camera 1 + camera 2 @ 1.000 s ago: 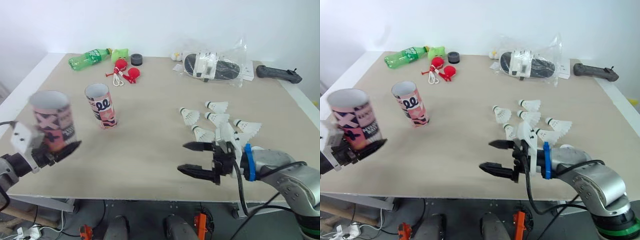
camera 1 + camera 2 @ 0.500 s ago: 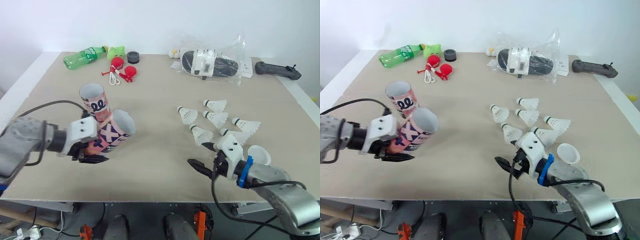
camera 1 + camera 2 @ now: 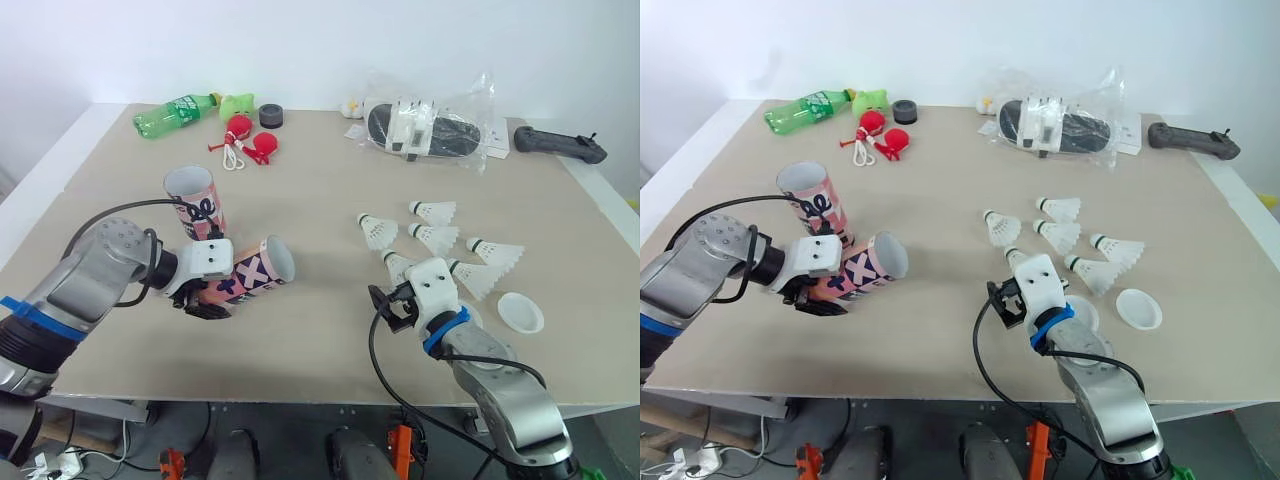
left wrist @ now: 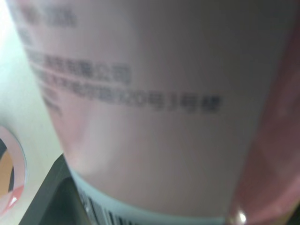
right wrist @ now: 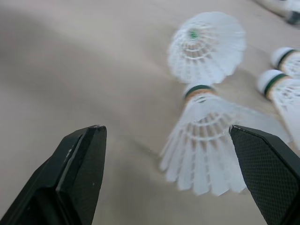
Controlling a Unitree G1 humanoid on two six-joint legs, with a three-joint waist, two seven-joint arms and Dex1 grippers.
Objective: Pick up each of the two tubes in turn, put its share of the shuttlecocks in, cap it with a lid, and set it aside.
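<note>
The right gripper, fingers spread, faces the nearest shuttlecock skirt-first at lower centre, while the left gripper clamps the tube, mouth turned frame-right.

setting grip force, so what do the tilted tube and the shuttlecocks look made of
The tilted tube looks like matte printed cardboard: a thin rim and printed text on its wall. The shuttlecocks have white ribbed skirts, feather or plastic, hard to tell, on rounded white heads with green bands, possibly cork or foam.
</note>
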